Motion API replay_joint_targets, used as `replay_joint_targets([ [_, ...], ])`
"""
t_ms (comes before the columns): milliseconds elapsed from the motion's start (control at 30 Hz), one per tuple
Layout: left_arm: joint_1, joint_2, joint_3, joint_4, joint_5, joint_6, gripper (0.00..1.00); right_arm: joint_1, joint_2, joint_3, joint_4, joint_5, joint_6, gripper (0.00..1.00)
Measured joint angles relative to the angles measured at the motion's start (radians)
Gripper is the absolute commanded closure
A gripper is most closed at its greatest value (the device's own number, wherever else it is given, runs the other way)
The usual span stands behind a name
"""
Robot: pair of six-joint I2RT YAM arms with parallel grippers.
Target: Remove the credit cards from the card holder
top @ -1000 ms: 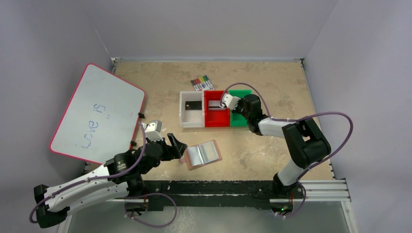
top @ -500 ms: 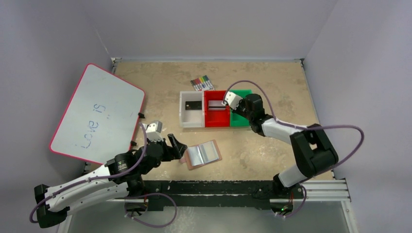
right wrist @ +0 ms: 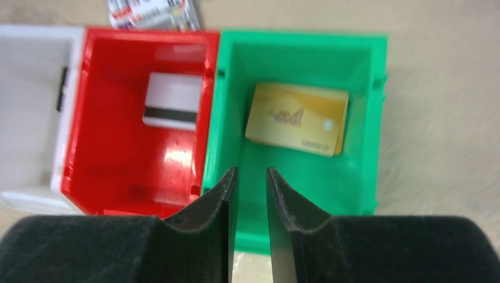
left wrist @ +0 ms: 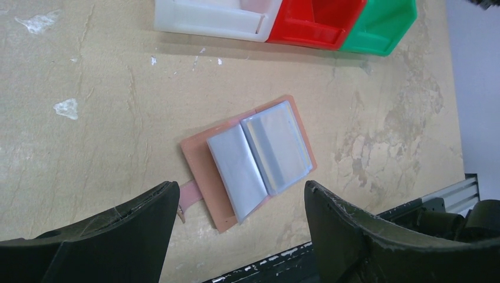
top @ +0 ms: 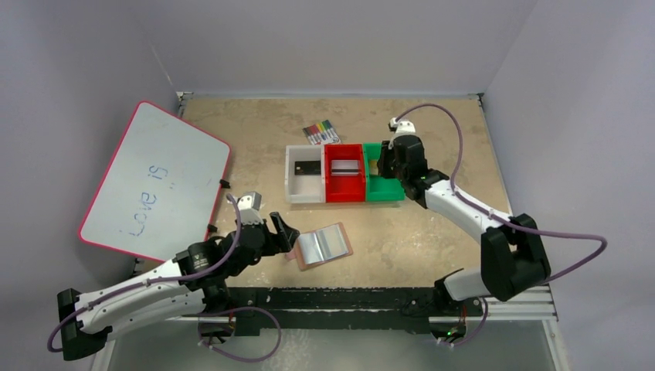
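Note:
The tan card holder [top: 320, 246] [left wrist: 253, 159] lies open on the table, its two clear pockets facing up. My left gripper [top: 288, 233] [left wrist: 242, 191] hovers open just left of it, touching nothing. One silver-grey credit card [top: 345, 167] [right wrist: 172, 101] with a dark stripe lies in the red bin [top: 344, 195] [right wrist: 118, 171]. A gold card [right wrist: 298, 118] lies in the green bin [top: 385, 194] [right wrist: 359, 177], and a black one [top: 307, 166] in the white bin [top: 292, 185]. Above the green bin, my right gripper [top: 381, 165] [right wrist: 251, 172] has its jaws a narrow gap apart, empty.
A pack of coloured markers [top: 320, 132] [right wrist: 153, 15] lies just behind the bins. The big red-rimmed whiteboard [top: 154, 182] covers the table's left side. A black rail [top: 347, 297] runs along the near edge, close below the card holder.
My right gripper has risen and turned while staying over the green bin, its jaws parting slightly; the silver-grey card now lies uncovered in the red bin. The left arm barely shifted.

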Motion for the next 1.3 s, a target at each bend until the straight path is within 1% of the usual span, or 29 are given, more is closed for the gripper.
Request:
replay_joint_targets([
  [100, 0.000, 0.024, 0.000, -0.010, -0.023, -0.018, 0.22, 0.000, 0.053, 0.000, -0.075, -0.011, 0.100, 0.76],
  [167, 0.000, 0.046, 0.000, -0.024, -0.041, -0.032, 0.22, 0.000, 0.093, 0.002, -0.108, -0.013, 0.139, 0.80],
  [233, 0.000, 0.072, 0.000, -0.045, -0.056, -0.042, 0.22, 0.000, 0.137, 0.017, -0.137, -0.016, 0.163, 0.81],
  [333, 0.000, 0.105, 0.000, -0.062, -0.066, -0.056, 0.22, 0.000, 0.207, 0.056, -0.172, -0.003, 0.184, 0.83],
  [733, 0.000, 0.130, 0.000, -0.075, -0.067, -0.066, 0.22, 0.000, 0.409, 0.213, -0.216, 0.061, 0.195, 0.83],
  [933, 0.000, 0.129, 0.000, -0.077, -0.067, -0.066, 0.22, 0.000, 0.441, 0.225, -0.212, 0.087, 0.198, 0.83],
  [1300, 0.000, 0.131, 0.000, -0.076, -0.067, -0.066, 0.22, 0.000, 0.470, 0.228, -0.146, 0.186, 0.179, 0.81],
])
